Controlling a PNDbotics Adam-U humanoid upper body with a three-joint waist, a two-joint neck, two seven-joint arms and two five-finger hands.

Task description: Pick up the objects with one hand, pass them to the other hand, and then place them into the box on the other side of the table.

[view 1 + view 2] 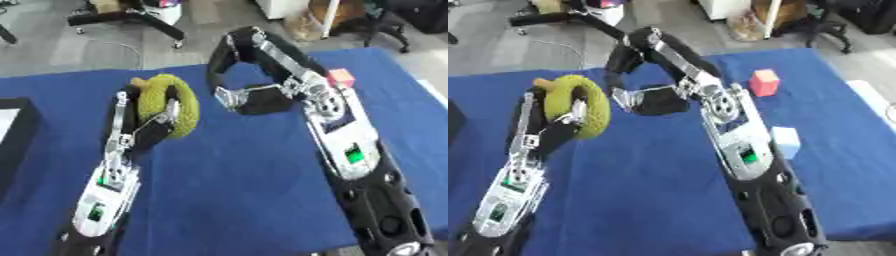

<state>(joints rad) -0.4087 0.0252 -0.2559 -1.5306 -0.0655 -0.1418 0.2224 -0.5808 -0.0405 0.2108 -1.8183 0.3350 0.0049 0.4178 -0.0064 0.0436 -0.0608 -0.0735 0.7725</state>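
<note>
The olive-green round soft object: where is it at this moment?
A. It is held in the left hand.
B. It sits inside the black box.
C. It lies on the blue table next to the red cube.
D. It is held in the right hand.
A: the left hand has its fingers curled round the green soft object, while the right hand beside it holds nothing.

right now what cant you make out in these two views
- Box: cut off by the left edge of the left eye view; its inside is partly hidden.
- Red block: partly behind the right arm there.
- Pale blue block: shows only in the right eye view.
- Green plush object in left hand: far side hidden.
- Right hand: fingertips unclear.
</note>
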